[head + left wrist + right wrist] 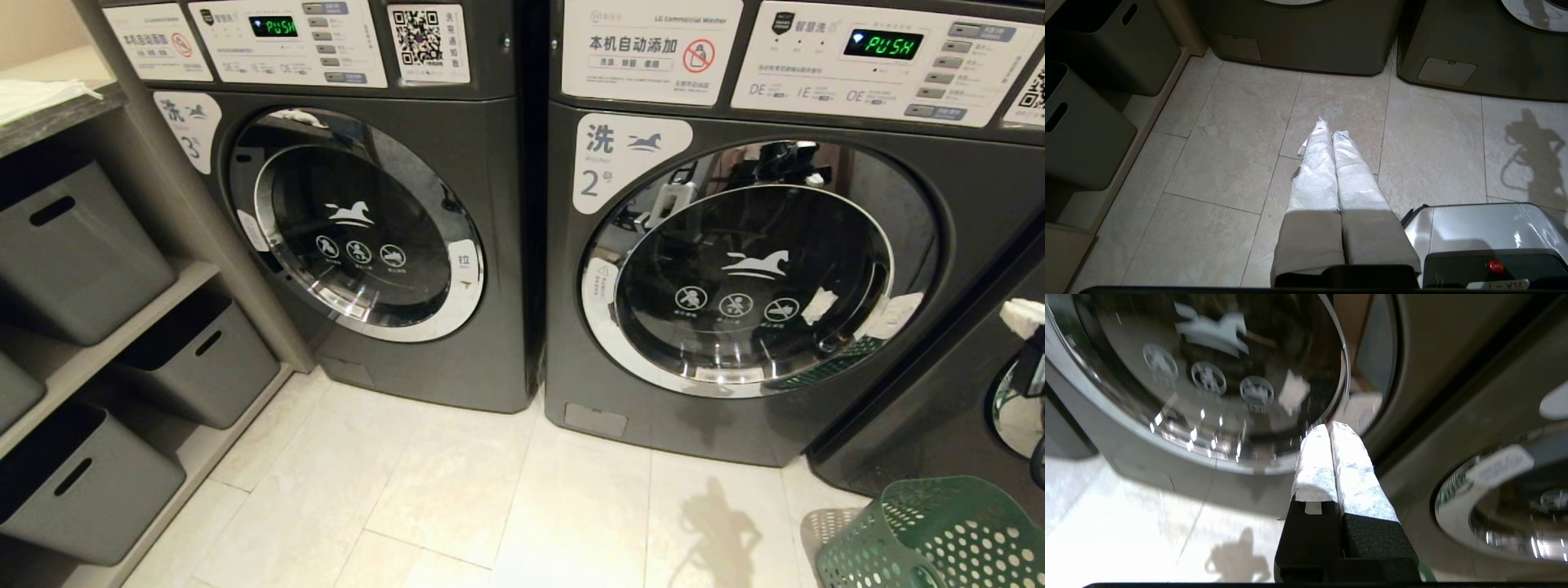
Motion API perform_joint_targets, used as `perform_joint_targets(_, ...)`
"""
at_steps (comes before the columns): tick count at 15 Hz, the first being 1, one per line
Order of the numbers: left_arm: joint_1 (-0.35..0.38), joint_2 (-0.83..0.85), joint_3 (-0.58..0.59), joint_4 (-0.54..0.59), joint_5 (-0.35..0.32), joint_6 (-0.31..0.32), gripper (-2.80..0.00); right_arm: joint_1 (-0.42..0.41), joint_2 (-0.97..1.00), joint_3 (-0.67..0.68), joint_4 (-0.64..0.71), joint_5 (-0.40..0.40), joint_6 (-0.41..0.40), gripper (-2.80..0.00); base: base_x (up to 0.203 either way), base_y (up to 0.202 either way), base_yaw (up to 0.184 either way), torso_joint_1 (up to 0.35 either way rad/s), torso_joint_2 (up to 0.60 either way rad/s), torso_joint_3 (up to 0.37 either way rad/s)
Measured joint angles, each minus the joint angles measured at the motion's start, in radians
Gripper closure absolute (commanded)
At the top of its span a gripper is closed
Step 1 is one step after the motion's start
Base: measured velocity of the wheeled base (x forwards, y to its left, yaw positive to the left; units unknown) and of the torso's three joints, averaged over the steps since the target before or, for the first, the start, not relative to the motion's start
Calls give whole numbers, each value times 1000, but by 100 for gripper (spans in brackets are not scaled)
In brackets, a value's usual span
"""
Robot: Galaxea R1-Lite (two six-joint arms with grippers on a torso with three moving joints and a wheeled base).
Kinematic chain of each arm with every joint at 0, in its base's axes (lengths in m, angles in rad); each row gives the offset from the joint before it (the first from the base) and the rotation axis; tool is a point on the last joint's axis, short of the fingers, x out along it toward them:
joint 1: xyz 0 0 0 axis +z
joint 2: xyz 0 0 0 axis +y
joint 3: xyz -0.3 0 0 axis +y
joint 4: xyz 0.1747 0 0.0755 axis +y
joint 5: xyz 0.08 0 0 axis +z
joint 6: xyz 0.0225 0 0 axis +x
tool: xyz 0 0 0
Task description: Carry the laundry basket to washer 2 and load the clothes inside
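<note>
Washer 2 is the dark grey front-loader at centre right, its round glass door closed. The green laundry basket stands on the floor at the lower right, below and right of that door. The clothes are out of view. My right gripper is shut and empty, its white-wrapped fingers close to the lower right rim of washer 2's door; its tip shows at the right edge of the head view. My left gripper is shut and empty, held low over the tiled floor in front of the washers.
Washer 3 stands left of washer 2, door closed. Another machine juts out at the right. Grey storage bins fill shelves along the left. My silver base sits on the pale tile floor.
</note>
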Motion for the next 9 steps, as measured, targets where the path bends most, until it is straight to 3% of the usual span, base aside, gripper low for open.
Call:
perform_joint_targets(4,4,-40,5,-4,9,-25,0,39,-12,-172,59,4,63,0,0,0,0,0,0,0)
perform_joint_targets(9,4,-47,5,-3,14,-54,0,72,2,-480,276,-39,69,0,0,0,0,0,0,0)
